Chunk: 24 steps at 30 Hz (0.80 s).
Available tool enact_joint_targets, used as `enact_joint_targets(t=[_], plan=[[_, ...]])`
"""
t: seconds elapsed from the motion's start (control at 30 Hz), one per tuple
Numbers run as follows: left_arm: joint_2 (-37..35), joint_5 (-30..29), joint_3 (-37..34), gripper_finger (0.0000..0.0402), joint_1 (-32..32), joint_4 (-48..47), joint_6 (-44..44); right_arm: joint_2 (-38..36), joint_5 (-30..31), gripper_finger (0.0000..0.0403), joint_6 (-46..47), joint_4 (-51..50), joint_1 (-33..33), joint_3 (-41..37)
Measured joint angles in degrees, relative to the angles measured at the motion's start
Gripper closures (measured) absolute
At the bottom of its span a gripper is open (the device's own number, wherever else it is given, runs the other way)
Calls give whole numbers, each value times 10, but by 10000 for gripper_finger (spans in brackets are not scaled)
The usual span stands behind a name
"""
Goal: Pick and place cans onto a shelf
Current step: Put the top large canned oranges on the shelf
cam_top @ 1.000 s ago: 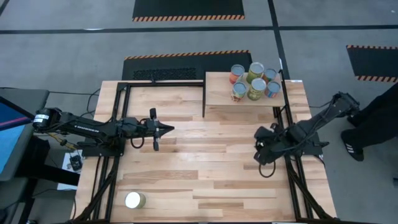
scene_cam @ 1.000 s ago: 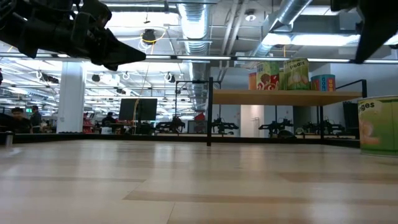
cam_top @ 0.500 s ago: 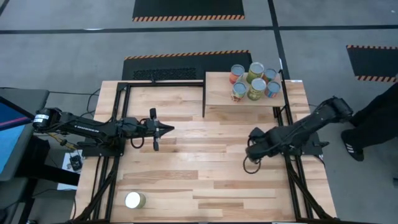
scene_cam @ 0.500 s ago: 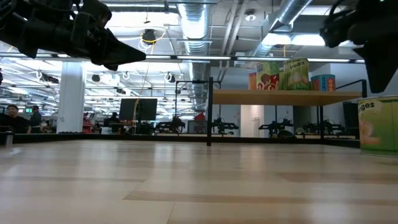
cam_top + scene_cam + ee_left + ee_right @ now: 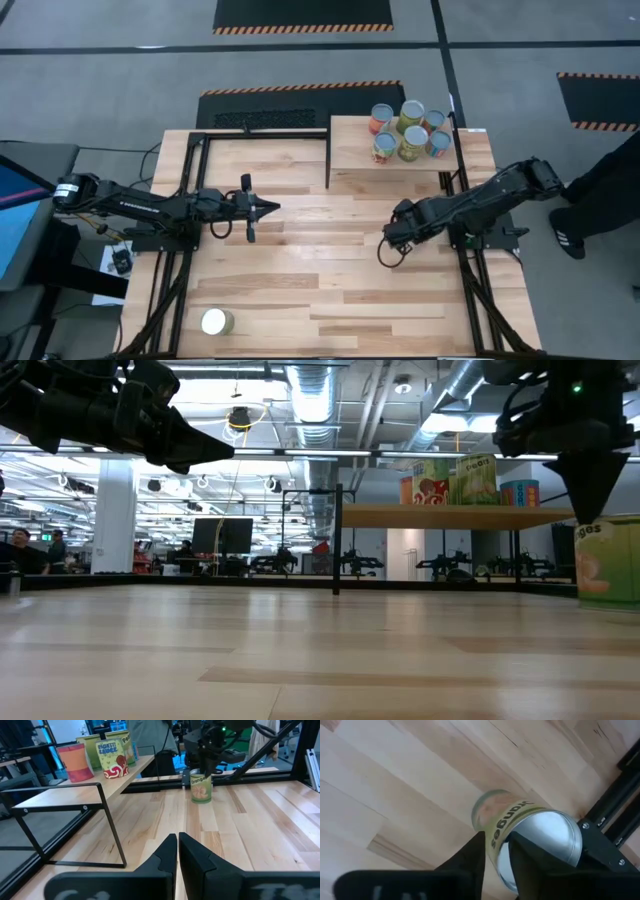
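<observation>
In the high view the right gripper (image 5: 389, 243) covers the can beneath it. In the low view that can (image 5: 608, 562) is cut off at the frame edge.

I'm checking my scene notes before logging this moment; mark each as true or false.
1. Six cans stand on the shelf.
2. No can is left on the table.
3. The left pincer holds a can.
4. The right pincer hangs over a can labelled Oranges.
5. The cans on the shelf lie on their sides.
1. True: six cans are grouped at one end of the shelf.
2. False: a lone can stands near a corner of the table.
3. False: the left pincer is shut and empty, above bare wood.
4. True: the right pincer is just above the Oranges can.
5. False: they stand upright, lids up.
</observation>
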Motion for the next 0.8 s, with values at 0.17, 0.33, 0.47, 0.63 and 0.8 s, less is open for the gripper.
enact_joint_targets(t=[0.17,0.33,0.47,0.63,0.8], plan=[[0,0,0,393,0,-1,0,0,0,328,0,3,-5,0],[0,0,0,393,0,-1,0,0,-2,336,-1,12,-6,0],[0,0,0,393,0,-1,0,0,-8,337,-27,19,-6,0],[0,0,0,393,0,-1,0,-1,-8,355,-85,27,-6,3],[0,0,0,393,0,-1,2,-1,2,384,-160,28,-1,43]])
